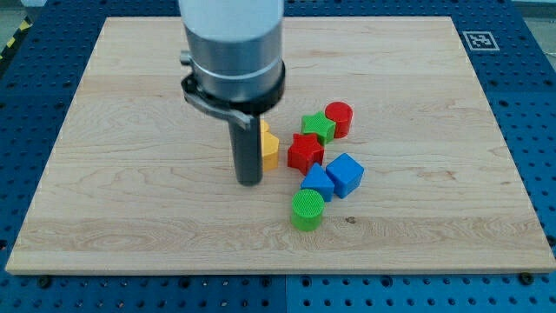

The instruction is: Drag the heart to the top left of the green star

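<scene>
The worktop (130, 217) is one pale wooden board filling most of the frame, with a blue perforated surface (539, 130) around it and one black-and-white marker tag (479, 40) at the board's upper right corner.

The arm (232, 43) enters from the top of the frame, left of centre, as one grey cylinder with a black collar. The end effector is a plain dark rod with nothing to open or close, and it holds nothing. My tip (250, 182) rests on the board just left of the block cluster.

Blocks counted: eight, all grouped right of centre.
- Two yellow blocks (268, 148), an angular one and the task's heart behind it, lie immediately right of the rod and appear to touch it. The heart is partly hidden, so the heart shape is only partly confirmed.
- One red star (305, 152) sits just right of the angular yellow block.
- One green star (319, 128) sits above and right of the red star, touching it.
- One red cylinder (339, 117) stands against the green star's right side, uppermost in the group.
- One blue cube (345, 174) lies at the lower right.
- One further blue block (316, 183), shape unclear, adjoins the cube's left.
- One green cylinder (307, 209) is lowest, directly below that blue block.

The heart is left of the green star.
</scene>
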Available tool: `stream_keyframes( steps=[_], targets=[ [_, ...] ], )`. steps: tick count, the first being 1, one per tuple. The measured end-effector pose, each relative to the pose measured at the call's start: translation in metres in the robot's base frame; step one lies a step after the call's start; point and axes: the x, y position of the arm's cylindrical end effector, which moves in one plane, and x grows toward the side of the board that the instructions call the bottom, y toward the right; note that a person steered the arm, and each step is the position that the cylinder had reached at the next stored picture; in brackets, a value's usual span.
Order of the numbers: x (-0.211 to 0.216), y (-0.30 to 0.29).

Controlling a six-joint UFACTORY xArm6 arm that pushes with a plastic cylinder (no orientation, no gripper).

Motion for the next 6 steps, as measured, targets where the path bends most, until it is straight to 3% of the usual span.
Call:
stream_keyframes(
  steps=[6],
  targets=[
    [-0.104, -0.005]
  ],
)
